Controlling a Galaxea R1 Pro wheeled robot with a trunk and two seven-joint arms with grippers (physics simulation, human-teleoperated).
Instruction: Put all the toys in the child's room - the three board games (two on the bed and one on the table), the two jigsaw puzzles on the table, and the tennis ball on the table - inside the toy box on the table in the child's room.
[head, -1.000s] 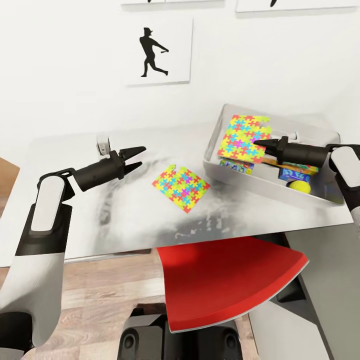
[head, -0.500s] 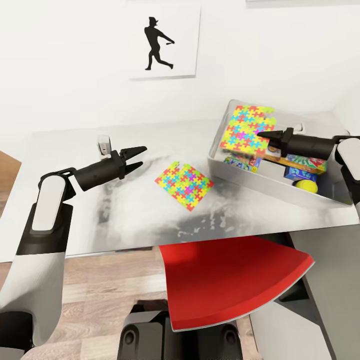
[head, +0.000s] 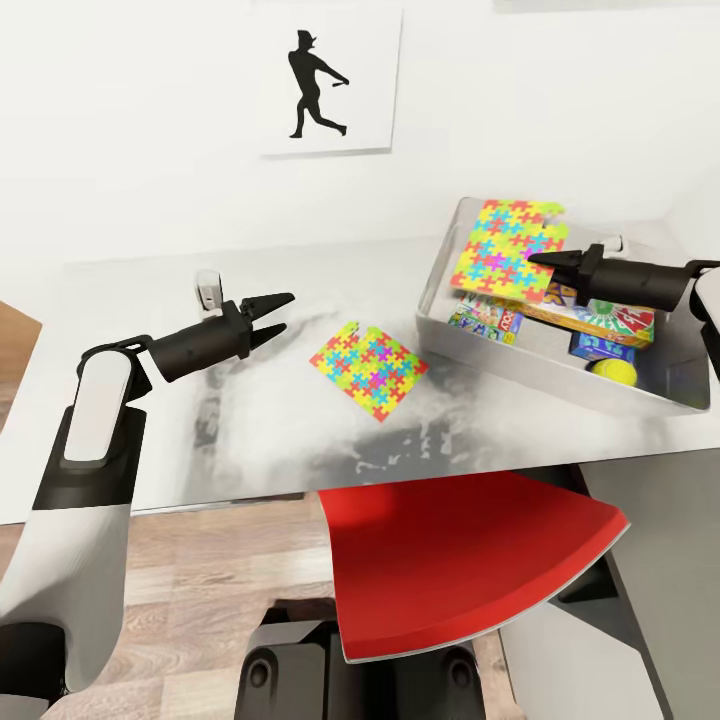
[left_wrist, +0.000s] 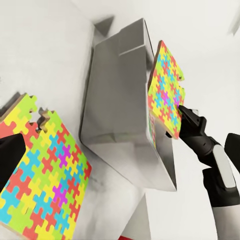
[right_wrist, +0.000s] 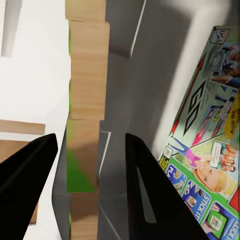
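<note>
The right gripper (head: 537, 262) is closed on the edge of a jigsaw puzzle (head: 507, 251) and holds it tilted on edge above the far left end of the toy box (head: 520, 361). In the right wrist view the two fingers (right_wrist: 150, 195) sit on either side of the puzzle's thin wooden edge (right_wrist: 86, 125). The toy box stands at the right end of the table (head: 150, 420) and holds the Monopoly box (head: 485, 321), the Skip-Bo box (head: 618, 319), the small blue box (head: 595, 347) and the tennis ball (head: 612, 372), the ball against the near wall. The left gripper (head: 279, 313) hangs over the table's left half with its jaws apart and nothing between them. The second jigsaw puzzle (head: 368, 369) lies flat on the table between the left gripper and the toy box, touching neither. A small white object (head: 207, 290) stands near the table's far edge, just behind the left gripper. A red chair seat (head: 460, 560) is at the table's near edge.
</note>
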